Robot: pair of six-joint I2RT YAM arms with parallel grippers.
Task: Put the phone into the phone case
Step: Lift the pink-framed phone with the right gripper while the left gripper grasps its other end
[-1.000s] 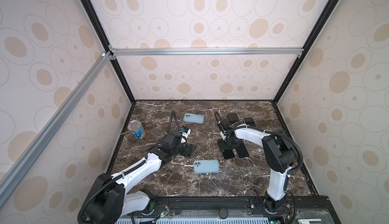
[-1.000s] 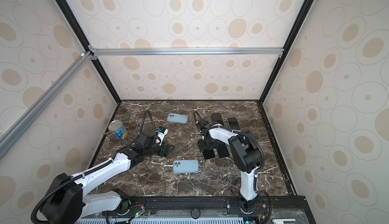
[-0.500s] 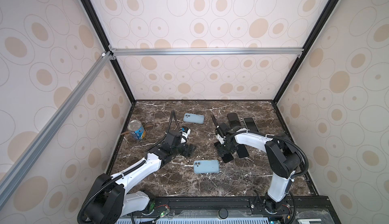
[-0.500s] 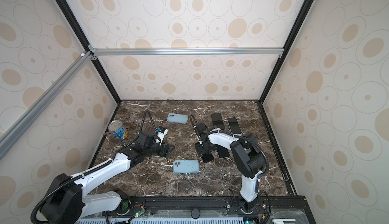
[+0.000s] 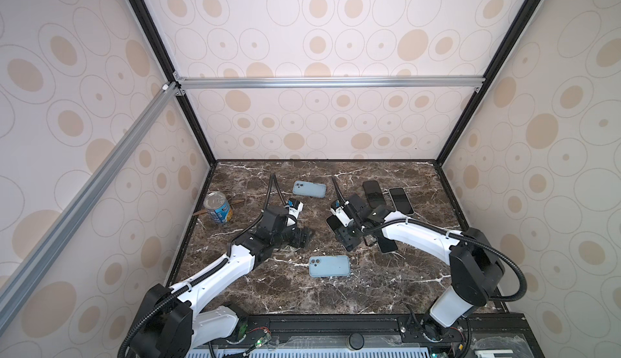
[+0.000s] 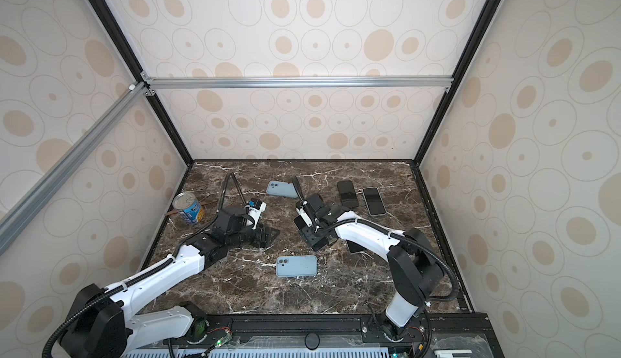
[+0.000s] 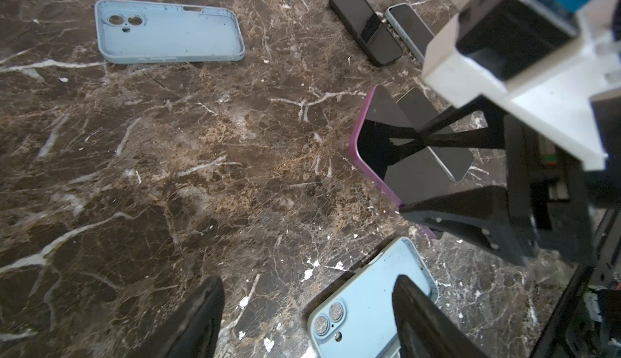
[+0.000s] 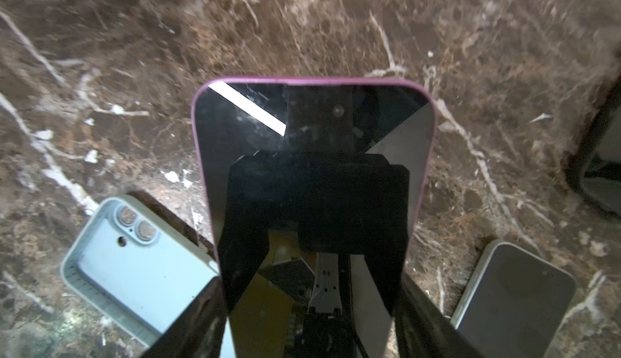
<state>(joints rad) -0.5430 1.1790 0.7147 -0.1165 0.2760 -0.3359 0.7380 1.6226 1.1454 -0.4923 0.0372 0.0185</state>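
A phone (image 8: pixel 312 121) with a dark screen and a purple rim lies flat and screen up, low over the marble. My right gripper (image 8: pixel 309 285) is shut on its two long sides. In a top view only one corner of that phone (image 5: pixel 332 224) shows beside the right gripper (image 5: pixel 349 230). An empty light blue phone case (image 5: pixel 309 189) (image 7: pixel 168 33) lies inside up near the back. My left gripper (image 7: pixel 309 319) (image 5: pixel 302 237) is open and holds nothing, left of the held phone (image 7: pixel 379 144).
A second empty light blue phone (image 5: pixel 329 266) (image 8: pixel 134 265) case lies inside up, at the front middle. A black phone (image 5: pixel 373 193) and a white-rimmed phone (image 5: pixel 400 200) lie at the back right. A dark flat thing (image 5: pixel 388 247) pokes out under the right arm. A can (image 5: pixel 218 209) stands at the left.
My right gripper has shifted left, toward the middle of the table. The left arm has stayed where it was.
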